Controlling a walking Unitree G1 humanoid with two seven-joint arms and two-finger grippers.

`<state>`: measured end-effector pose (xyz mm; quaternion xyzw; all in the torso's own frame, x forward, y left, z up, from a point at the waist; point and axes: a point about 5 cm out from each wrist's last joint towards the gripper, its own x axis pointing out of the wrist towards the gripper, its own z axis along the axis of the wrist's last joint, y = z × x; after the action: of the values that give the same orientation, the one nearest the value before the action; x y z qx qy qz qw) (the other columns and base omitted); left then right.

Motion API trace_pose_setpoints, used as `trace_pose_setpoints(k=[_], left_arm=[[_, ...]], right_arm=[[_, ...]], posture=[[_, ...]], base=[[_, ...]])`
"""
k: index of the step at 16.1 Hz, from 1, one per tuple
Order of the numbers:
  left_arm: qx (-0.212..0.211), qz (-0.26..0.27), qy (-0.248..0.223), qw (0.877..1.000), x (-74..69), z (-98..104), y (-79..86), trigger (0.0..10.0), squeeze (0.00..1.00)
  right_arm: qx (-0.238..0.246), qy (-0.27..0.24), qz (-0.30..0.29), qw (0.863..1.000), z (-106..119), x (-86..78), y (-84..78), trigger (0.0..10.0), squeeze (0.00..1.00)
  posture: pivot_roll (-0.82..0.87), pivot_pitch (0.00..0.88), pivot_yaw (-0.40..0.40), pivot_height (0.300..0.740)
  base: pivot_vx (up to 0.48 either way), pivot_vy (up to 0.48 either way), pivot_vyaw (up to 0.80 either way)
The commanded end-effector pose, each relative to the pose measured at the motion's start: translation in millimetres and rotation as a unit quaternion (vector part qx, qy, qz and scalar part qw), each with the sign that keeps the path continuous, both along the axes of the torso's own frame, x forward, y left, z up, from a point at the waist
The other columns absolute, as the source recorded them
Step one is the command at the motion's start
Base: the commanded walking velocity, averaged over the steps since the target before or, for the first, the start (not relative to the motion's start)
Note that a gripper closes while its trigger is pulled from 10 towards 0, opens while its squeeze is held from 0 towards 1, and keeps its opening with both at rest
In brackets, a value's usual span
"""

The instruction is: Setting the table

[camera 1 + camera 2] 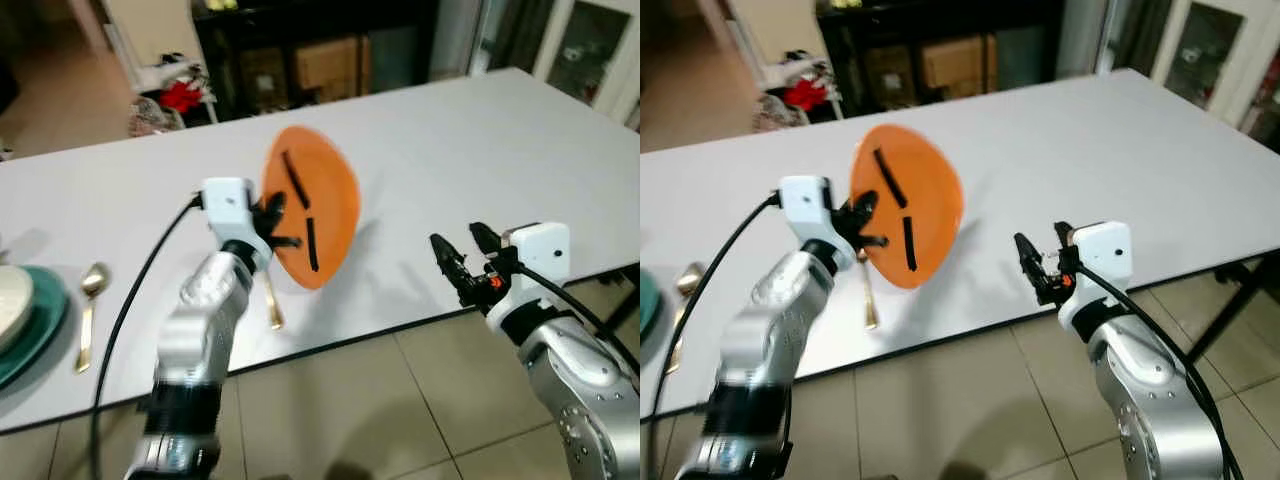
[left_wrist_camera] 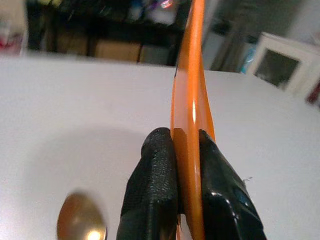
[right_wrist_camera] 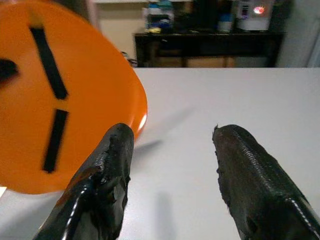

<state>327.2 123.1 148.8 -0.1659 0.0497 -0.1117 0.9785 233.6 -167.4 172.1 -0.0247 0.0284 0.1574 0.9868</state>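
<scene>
orange plate [image 1: 318, 205] — rim pinched upright in left pincer [image 1: 272, 225] | above table [image 1: 480, 140]

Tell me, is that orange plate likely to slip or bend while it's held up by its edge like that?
The orange plate probably stays stiff: pinched at its rim by the left tool, it keeps its shape on edge. It looks light, since two fingers alone carry it above the table. Its glossy surface could be slippery, so it might swivel in the grip.

right tool [image 3: 170, 175] open | orange plate [image 3: 65, 100] beside, possibly tilted | white table [image 3: 225, 100]
</scene>
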Motion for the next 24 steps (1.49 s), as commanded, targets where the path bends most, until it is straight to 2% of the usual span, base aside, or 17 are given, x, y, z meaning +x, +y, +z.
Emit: trace_pose_setpoints(k=[1, 3, 4, 5, 7, 9, 10, 14, 15, 16, 17, 20, 24], left_arm=[[-0.064, 0.003, 0.049, 0.997, 7.6, -6, -2.6, 10.0, 0.00], [-0.140, -0.004, 0.108, 0.984, 18.4, -18, -9.2, 10.0, 0.00], [-0.153, -0.007, 0.117, 0.981, 20.1, -20, -10.9, 10.0, 0.00], [-0.194, -0.013, 0.155, 0.969, 25.5, -27, -18.9, 10.0, 0.00], [-0.226, -0.017, 0.185, 0.956, 28.7, -33, -25.1, 10.0, 0.00], [-0.229, -0.004, 0.206, 0.951, 29.2, -42, -27.0, 10.0, 0.00], [-0.224, 0.010, 0.231, 0.947, 29.7, -50, -26.8, 10.0, 0.00], [-0.201, 0.025, 0.267, 0.942, 30.0, -62, -25.1, 10.0, 0.00], [-0.198, 0.031, 0.273, 0.941, 30.1, -65, -23.7, 10.0, 0.04], [-0.193, 0.031, 0.275, 0.941, 29.9, -66, -23.4, 10.0, 0.28], [-0.182, 0.025, 0.282, 0.942, 28.5, -69, -25.3, 10.0, 1.00], [-0.150, 0.008, 0.294, 0.944, 25.9, -73, -30.0, 10.0, 1.00], [-0.126, 0.001, 0.292, 0.948, 26.6, -74, -27.1, 10.0, 1.00]], right_arm=[[-0.001, -0.002, 0.024, 1.000, 5, -0.8, 1.3, 10.0, 0.00], [-0.011, 0.011, 0.071, 0.997, 5, -4.9, 5.4, 10.0, 0.00], [-0.012, 0.014, 0.079, 0.997, 5, -6.0, 6.4, 10.0, 0.00], [-0.014, 0.026, 0.112, 0.993, 4, -11.0, 9.9, 10.0, 0.00], [-0.013, 0.036, 0.130, 0.991, 4, -14.1, 11.2, 10.0, 0.00], [-0.011, 0.046, 0.141, 0.989, 3, -16.4, 12.0, 10.0, 0.00], [-0.011, 0.059, 0.154, 0.986, 1, -19.3, 11.9, 10.0, 0.00], [-0.025, 0.094, 0.177, 0.979, -4, -24.9, 10.2, 10.0, 0.00], [-0.032, 0.107, 0.183, 0.977, -6, -26.2, 9.3, 10.0, 0.00], [-0.039, 0.111, 0.185, 0.976, -7, -26.4, 8.7, 10.0, 0.00], [-0.046, 0.114, 0.183, 0.975, -8, -26.2, 7.4, 10.0, 0.00], [-0.054, 0.117, 0.180, 0.975, -8, -25.7, 3.4, 10.0, 0.00], [-0.059, 0.120, 0.178, 0.975, -9, -26.4, 1.0, 10.0, 0.00]], posture=[[-0.03, 0.000, 0.107, 0.740], [-0.04, 0.000, 0.111, 0.740], [-0.04, 0.000, 0.112, 0.740], [-0.05, 0.000, 0.114, 0.740], [-0.05, 0.000, 0.117, 0.740], [-0.06, 0.000, 0.120, 0.740], [-0.06, 0.000, 0.121, 0.740], [-0.06, 0.000, 0.123, 0.740], [-0.06, 0.000, 0.122, 0.740], [-0.06, 0.000, 0.121, 0.740], [-0.06, 0.000, 0.120, 0.740], [-0.06, 0.000, 0.120, 0.740], [-0.05, 0.000, 0.120, 0.740]], base=[[0.000, 0.000, 0.00], [0.000, 0.000, 0.00], [0.000, 0.000, 0.00], [0.000, 0.000, 0.00], [0.000, 0.000, 0.00], [0.000, 0.000, 0.00], [0.000, 0.000, 0.00], [0.000, 0.000, 0.00], [0.000, 0.000, 0.00], [0.000, 0.000, 0.00], [0.000, 0.000, 0.00], [0.000, 0.000, 0.00], [0.000, 0.000, 0.00]])
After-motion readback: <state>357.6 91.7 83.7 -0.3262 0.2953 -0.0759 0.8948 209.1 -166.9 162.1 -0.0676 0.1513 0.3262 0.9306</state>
